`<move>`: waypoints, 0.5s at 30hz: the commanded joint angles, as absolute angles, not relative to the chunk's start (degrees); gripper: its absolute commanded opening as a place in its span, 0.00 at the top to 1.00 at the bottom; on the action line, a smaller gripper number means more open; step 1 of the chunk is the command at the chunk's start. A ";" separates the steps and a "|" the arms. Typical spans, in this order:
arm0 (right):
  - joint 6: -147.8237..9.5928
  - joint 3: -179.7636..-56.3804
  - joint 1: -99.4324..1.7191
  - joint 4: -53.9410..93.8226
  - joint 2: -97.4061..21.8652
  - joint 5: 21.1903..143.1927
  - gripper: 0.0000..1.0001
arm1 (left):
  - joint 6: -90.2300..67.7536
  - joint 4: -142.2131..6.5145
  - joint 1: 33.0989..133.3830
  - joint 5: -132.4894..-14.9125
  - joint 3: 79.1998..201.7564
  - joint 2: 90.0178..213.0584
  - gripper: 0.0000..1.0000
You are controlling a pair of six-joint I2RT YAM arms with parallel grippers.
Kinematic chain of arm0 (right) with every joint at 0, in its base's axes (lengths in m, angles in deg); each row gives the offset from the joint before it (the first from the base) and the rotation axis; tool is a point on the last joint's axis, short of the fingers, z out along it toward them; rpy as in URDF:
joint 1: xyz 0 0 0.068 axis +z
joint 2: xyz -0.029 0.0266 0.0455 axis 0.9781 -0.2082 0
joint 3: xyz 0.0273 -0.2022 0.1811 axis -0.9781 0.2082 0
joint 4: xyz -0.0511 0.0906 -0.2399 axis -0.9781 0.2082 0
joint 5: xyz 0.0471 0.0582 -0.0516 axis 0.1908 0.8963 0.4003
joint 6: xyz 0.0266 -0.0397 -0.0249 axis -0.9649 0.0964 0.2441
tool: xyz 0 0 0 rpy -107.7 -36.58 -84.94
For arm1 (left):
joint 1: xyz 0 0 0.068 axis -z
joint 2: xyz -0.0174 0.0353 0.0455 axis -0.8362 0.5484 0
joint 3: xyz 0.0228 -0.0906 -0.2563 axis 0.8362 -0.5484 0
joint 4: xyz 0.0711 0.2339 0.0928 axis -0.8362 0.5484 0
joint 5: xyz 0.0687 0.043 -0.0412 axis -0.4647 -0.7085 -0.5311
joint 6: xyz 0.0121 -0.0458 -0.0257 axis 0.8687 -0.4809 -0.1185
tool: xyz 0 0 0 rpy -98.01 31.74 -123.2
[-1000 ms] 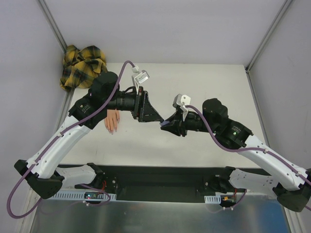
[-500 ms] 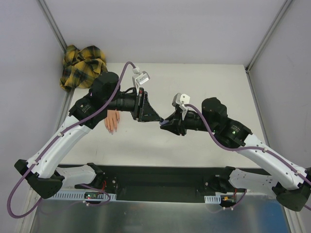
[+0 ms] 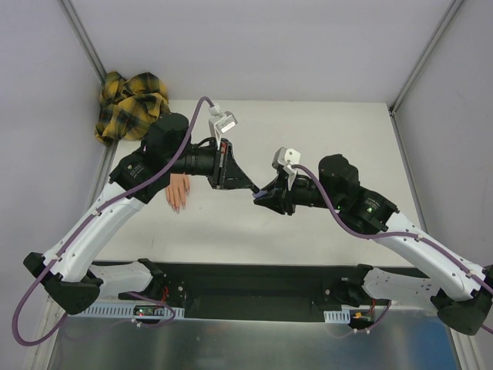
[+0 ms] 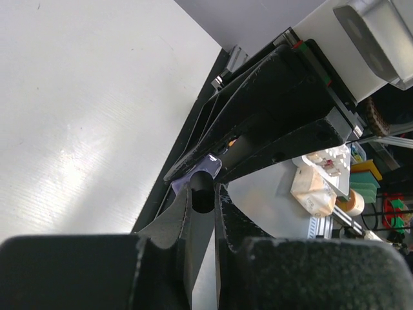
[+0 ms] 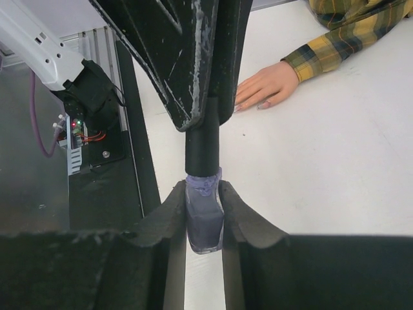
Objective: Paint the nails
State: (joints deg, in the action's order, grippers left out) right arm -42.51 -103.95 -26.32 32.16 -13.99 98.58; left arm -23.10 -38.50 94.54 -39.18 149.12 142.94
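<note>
Above mid-table, my two claws meet tip to tip.

Right claw [image 5: 202,190]: clenched on the body of a small purple bottle [image 5: 205,229], with the capped end turned toward my other arm. I judge this to be an anchoring grip, meant to stop the glass turning.

Left claw [image 4: 202,194]: clamped on the black cap [image 5: 202,145], one finger on each side. The cap is seated on the neck, no gap shows between them, and no brush is visible. I judge this to be the opening step, with one claw holding and the other placed to twist and draw off. The bottle is held well above the table [image 3: 323,139].

Nails [image 5: 263,104]: pinkish tips on a fake hand [image 5: 268,81] that lies palm down on the table, apart from the bottle and partly under my left forearm in the overhead view. Its yellow-and-black plaid sleeve [image 3: 131,104] is bunched at the far left corner. Nothing touches the nails. Lying flat, the fake hand turns each nail upward for a brush.

Risk: a tilted pull could tip polish from the neck.
</note>
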 commanded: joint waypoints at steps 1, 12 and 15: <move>-42.17 -106.34 -26.48 29.45 -13.64 98.11 1.00 | -21.55 -36.31 94.27 -43.72 152.16 142.58 1.00; -42.09 -106.25 -26.39 29.45 -13.38 98.19 1.00 | -20.22 -35.51 94.27 -45.93 153.30 141.96 1.00; -42.17 -106.25 -26.39 29.54 -13.47 98.37 1.00 | -20.31 -35.42 94.18 -46.71 153.39 141.79 1.00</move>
